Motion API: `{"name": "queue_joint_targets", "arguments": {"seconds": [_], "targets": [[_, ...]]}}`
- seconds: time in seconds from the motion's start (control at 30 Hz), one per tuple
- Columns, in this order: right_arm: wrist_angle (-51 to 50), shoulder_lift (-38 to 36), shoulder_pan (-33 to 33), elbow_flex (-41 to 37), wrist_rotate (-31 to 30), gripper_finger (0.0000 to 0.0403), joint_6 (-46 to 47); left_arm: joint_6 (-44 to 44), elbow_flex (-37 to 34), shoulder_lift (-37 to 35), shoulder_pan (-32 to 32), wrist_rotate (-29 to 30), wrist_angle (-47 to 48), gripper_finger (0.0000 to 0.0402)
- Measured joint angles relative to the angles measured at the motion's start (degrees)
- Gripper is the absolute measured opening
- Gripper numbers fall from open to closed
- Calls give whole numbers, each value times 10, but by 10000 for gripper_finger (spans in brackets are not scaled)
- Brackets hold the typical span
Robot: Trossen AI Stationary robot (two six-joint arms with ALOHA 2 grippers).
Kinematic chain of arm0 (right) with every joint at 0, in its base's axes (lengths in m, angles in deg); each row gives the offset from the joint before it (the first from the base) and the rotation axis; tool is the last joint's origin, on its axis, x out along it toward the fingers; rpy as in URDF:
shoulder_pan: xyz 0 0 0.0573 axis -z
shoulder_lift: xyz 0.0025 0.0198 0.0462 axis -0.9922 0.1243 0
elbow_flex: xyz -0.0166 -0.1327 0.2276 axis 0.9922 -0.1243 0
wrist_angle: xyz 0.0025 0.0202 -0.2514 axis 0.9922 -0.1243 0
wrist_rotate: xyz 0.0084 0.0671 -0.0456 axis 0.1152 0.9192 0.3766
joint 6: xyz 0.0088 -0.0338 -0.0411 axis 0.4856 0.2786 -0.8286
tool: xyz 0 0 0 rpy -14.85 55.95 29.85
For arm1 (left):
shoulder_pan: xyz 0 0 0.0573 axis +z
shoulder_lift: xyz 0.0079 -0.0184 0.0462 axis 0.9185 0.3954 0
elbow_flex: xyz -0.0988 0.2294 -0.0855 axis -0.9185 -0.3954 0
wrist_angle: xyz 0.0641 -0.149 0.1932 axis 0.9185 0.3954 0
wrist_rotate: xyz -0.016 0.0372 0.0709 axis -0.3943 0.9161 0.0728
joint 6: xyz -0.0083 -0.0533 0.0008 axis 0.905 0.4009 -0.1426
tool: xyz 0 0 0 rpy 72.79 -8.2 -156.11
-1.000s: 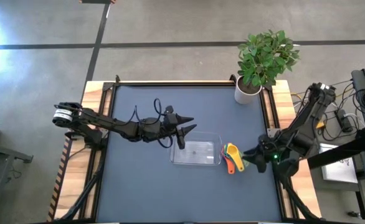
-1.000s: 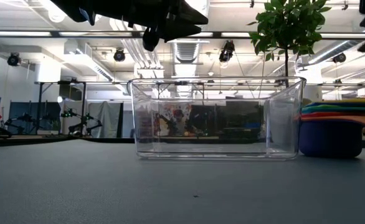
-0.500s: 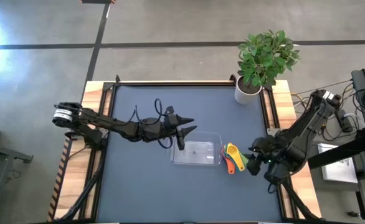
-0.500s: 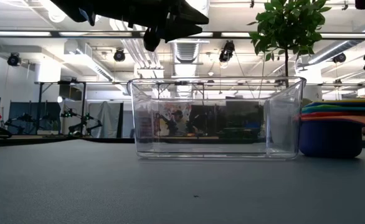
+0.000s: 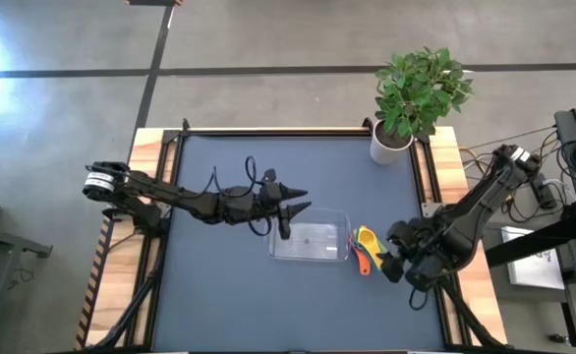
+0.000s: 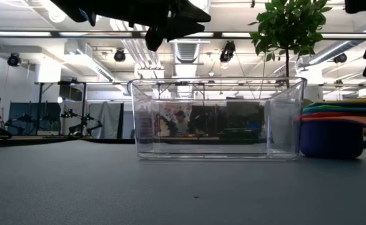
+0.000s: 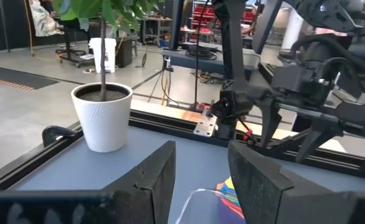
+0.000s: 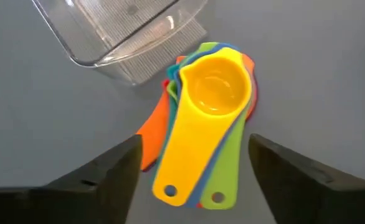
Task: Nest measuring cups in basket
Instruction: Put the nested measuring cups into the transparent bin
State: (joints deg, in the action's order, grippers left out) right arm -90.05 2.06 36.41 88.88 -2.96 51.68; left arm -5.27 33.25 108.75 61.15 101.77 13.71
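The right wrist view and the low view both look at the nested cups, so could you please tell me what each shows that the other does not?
Only the right wrist view shows the small yellow plastic measuring cup on top of the stack, the fanned handles, and the right gripper open above them. Only the low view shows the dark blue bottom cup resting on the table, the potted plant's green leaves, and the left gripper above the basket. Both show the clear rectangular plastic basket empty beside the stack.

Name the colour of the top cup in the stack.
Yellow top cup, clearest in the right wrist view.
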Motion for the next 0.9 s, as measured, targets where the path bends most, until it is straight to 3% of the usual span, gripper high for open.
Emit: {"name": "queue_joint_targets", "arguments": {"seconds": [0.3,0.67,0.9], "targets": [[4,39,74,-3,96,392,14,-7,0,0,0,0,1,130],[19,12,135,-17,139,398,-78,-8,0,0,0,-15,9,130],[121,-42,145,-86,167,398,-100,-11,1,0,0,-27,9,130]]}}
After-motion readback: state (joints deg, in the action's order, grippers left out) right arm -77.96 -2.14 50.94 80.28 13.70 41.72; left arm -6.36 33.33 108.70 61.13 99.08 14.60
